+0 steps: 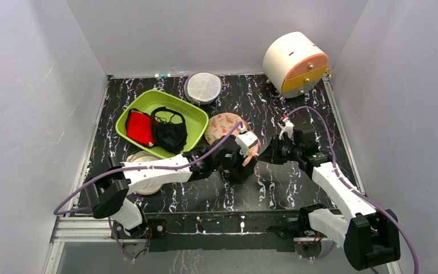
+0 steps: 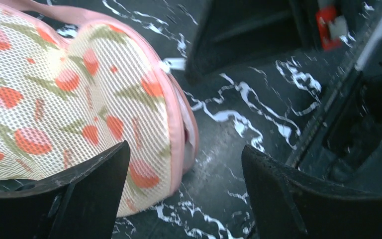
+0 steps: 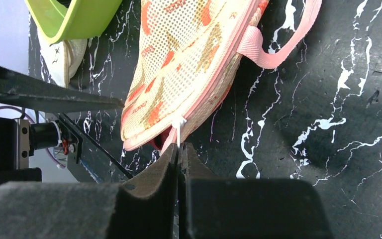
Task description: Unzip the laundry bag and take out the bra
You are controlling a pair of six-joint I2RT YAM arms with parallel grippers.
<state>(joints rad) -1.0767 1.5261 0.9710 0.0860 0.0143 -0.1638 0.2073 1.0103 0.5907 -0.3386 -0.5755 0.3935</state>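
Right gripper (image 3: 179, 149): jaws together, clamped on the white zip pull (image 3: 179, 130) at the near end of the laundry bag (image 3: 189, 64).

Left gripper (image 2: 184, 149): jaws wide apart, holding nothing, one finger (image 2: 94, 189) over the bag's printed mesh face.

The bag is at mid-bench, its near end held up off the bench by the zip pull. In the top view its long axis runs diagonally, from far-left to near-right. The rim is parted slightly at the near end, and the pink loop strap (image 3: 278, 50) trails off one side.

The bench (image 1: 296, 114) is black with white veining. Farther left, a green tub (image 1: 197, 117) holds a red garment (image 1: 140, 127) and a black bra (image 1: 169, 131). A grey mesh disc (image 1: 203, 87) sits at the far edge. Plain white walls (image 1: 205, 34) enclose the cell.
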